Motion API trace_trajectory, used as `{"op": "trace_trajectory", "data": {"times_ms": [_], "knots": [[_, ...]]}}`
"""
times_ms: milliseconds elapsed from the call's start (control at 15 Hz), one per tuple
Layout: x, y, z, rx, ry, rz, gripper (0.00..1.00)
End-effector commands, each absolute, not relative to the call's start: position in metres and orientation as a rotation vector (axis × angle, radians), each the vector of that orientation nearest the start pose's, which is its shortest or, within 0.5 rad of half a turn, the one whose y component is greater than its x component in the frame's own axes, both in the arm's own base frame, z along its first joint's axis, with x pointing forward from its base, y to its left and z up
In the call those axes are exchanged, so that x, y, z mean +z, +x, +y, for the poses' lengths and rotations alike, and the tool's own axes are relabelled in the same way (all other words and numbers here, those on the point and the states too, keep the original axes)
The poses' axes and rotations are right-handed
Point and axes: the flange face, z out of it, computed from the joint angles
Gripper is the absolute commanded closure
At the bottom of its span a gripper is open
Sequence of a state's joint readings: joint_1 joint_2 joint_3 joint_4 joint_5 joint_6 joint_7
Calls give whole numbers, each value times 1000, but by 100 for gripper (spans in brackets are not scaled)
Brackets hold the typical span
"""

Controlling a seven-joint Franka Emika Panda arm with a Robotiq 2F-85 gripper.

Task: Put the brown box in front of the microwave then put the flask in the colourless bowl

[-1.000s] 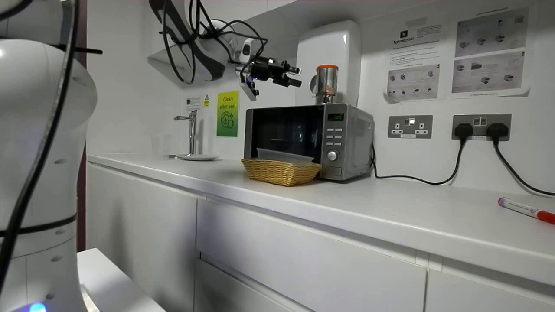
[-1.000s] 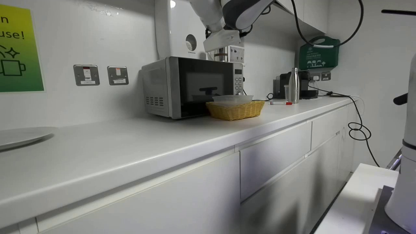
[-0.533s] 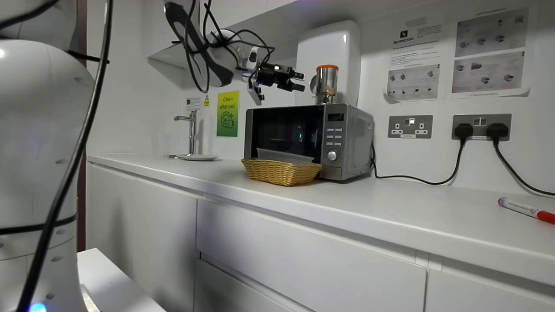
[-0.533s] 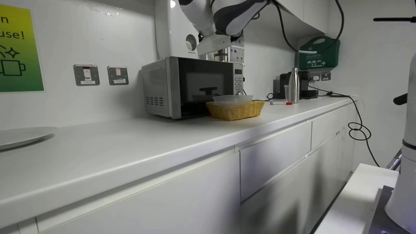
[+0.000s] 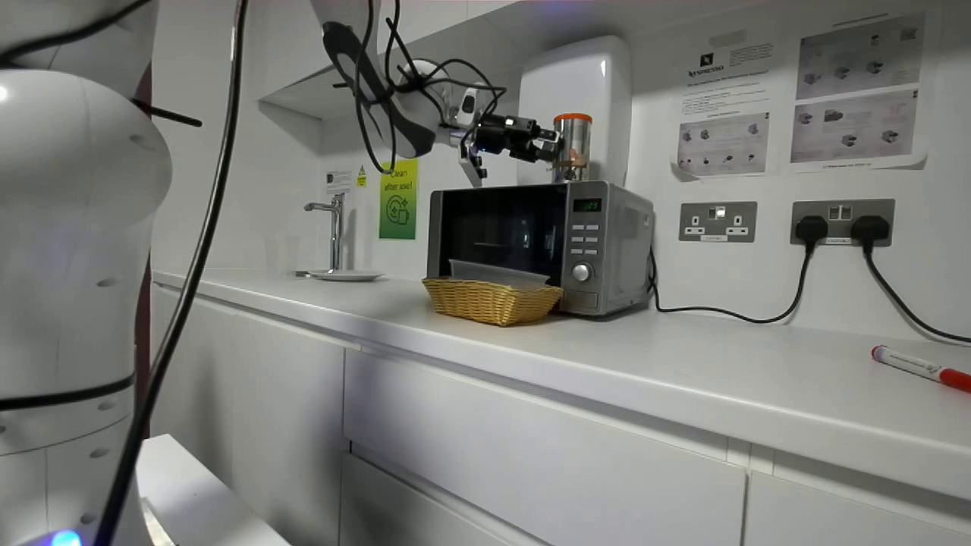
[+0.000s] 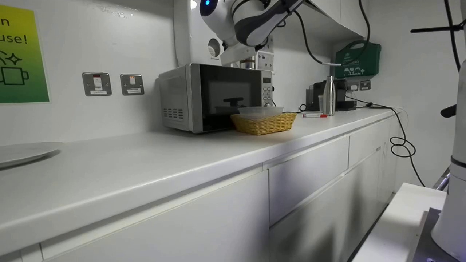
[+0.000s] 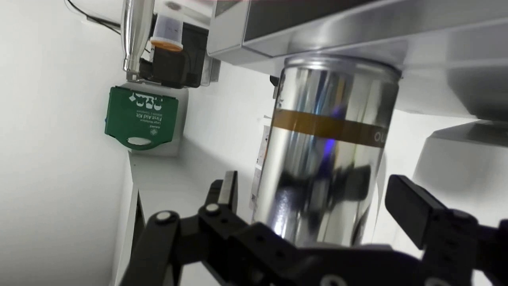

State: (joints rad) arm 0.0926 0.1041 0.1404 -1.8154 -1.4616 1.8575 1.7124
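Note:
The brown box [image 5: 493,301], a tan-yellow basket, stands before the door of the silver-grey microwave [image 5: 623,243]; both also show in an exterior view [image 6: 265,124]. The colourless bowl [image 5: 498,273], a clear plastic tub, sits tilted in the basket. The flask [image 5: 578,144], a shiny silver cylinder with a brown band and orange lid, stands upright on the microwave. My gripper [image 5: 554,146] is beside it. In the wrist view, which stands upside down, the open gripper [image 7: 313,182] has a finger on each side of the flask [image 7: 325,155], with gaps between.
A plate [image 5: 347,275] lies by the tap [image 5: 334,227]. A red-capped marker [image 5: 922,368] lies on the worktop. A steel bottle [image 6: 329,95] stands farther along the counter. A white wall unit [image 5: 575,91] is behind the flask, and a wall cupboard [image 6: 327,18] hangs above.
My arm has moved towards the flask, bringing the open gripper from well short of it to right beside it. The flask, basket, bowl and microwave have not moved.

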Motion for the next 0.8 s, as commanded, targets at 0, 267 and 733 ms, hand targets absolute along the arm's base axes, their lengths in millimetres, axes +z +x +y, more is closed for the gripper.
{"op": "trace_trajectory", "data": {"times_ms": [0, 267, 733], "knots": [[546, 628, 50, 1291, 1733, -899, 0], [547, 634, 43, 1282, 1728, -917, 0], [544, 638, 36, 1270, 1730, -929, 0]]}}
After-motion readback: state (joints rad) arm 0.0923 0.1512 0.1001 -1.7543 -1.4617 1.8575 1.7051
